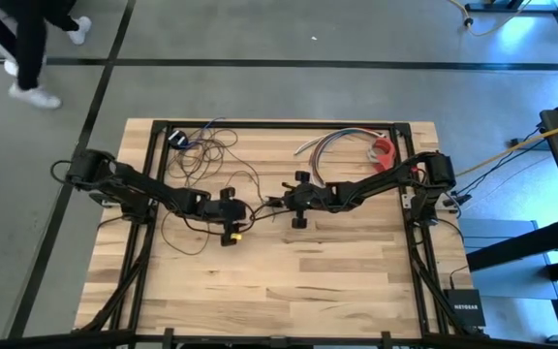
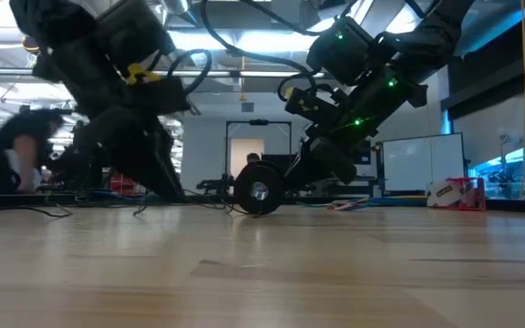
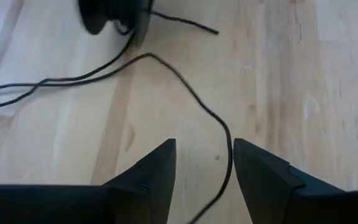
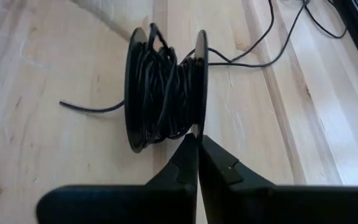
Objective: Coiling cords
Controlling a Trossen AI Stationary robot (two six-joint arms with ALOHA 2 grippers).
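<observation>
Midway through the coiling, your right gripper [image 4: 197, 140] sits with its fingers pressed together, tips touching the rim of the black spool [image 4: 165, 87] directly ahead of it. That spool stands on edge on the wooden table [image 1: 289, 291], already packed with dark windings. Your left gripper [image 3: 204, 168] is parted, hovering low over the wood with a loose strand of the cord [image 3: 191, 93] running between its two fingers; nothing is clamped yet. From there the strand leads forward to the spool, and more slack trails off beside it. Behind the left arm, a tangle of unwound loops [image 1: 201, 145] lies near the table's far edge.

By the look of it, the step in hand is feeding slack. Your next move likely calls for pinching the strand between the left fingers, then guiding it onto the spool while the right tips steady the rim.
</observation>
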